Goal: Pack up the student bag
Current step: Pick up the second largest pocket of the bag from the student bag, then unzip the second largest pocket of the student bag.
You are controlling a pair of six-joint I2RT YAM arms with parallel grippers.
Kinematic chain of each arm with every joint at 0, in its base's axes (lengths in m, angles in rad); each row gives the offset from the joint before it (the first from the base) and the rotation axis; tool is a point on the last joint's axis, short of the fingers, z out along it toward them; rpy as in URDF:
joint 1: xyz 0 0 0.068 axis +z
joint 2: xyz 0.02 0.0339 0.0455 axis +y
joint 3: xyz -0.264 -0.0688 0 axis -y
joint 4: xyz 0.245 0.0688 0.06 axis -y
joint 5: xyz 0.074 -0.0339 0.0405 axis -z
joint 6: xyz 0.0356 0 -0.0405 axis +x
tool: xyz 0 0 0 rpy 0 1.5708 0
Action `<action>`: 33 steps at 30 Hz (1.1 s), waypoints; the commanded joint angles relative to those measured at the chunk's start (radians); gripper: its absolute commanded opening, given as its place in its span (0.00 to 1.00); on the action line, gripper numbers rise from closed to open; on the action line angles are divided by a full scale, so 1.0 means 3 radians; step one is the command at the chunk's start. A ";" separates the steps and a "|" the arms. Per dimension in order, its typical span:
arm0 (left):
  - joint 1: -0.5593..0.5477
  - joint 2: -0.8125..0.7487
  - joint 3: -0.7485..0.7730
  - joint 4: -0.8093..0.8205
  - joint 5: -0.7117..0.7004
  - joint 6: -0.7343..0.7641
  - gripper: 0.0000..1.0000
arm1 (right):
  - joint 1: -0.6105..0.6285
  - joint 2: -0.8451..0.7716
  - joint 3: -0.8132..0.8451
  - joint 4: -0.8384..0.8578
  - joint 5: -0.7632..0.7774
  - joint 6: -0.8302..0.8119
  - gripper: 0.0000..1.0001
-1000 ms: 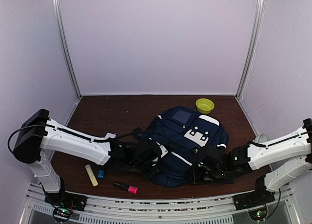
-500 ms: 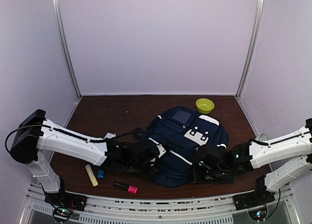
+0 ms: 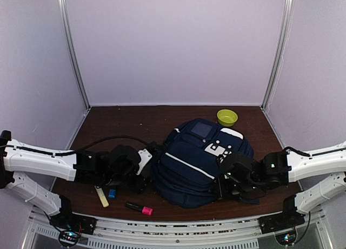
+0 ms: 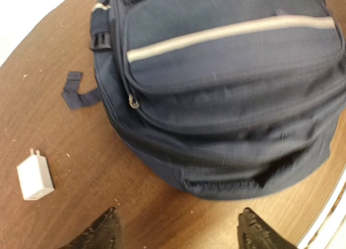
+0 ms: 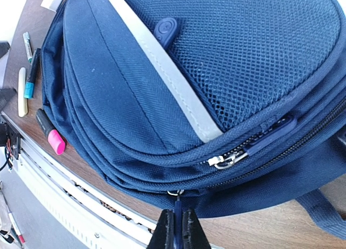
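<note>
**Bag lying at mid-table, one gripper on each side.**
The bag (image 3: 197, 159) lies on the table (image 3: 119, 124), close to the near edge. The left gripper (image 4: 181, 235), just left of the bag, has its fingers spread wide and holds nothing. A white charger (image 4: 35, 177) lies on the table near it. The right gripper (image 5: 177, 222) is pinched on a zip pull (image 5: 177, 204) at the bag's near-right edge.

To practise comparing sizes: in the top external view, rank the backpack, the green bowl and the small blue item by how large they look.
Largest: student bag.
Middle: green bowl.
Smallest: blue item.
</note>
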State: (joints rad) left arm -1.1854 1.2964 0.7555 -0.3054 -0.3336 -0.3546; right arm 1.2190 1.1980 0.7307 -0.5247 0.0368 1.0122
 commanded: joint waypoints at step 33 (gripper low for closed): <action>0.0045 0.0879 -0.0412 0.1851 0.1303 0.0090 0.16 | 0.0143 0.0656 0.0965 0.0596 -0.0129 -0.0229 0.00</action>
State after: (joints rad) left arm -1.1595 1.5475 0.6247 0.0841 -0.0723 -0.3313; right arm 1.2430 1.3396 0.9234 -0.5507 0.0383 0.9638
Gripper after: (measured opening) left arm 0.188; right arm 0.049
